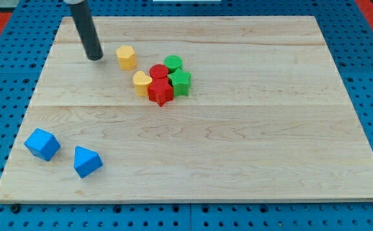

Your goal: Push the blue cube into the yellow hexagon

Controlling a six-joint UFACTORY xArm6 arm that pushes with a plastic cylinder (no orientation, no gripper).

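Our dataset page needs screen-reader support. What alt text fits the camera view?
My tip rests on a wooden board just left of the yellow hexagon, far from the blue cube near the view's bottom left. Another blue block lies beside the cube; yellow, red and green blocks cluster by the hexagon.

No readable text, label, brand, number or sign anywhere: none on the pale wooden board (237, 147), none on the small coloured blocks, none on the blue pegboard (6, 58) beyond its edges, though perhaps too small to tell.
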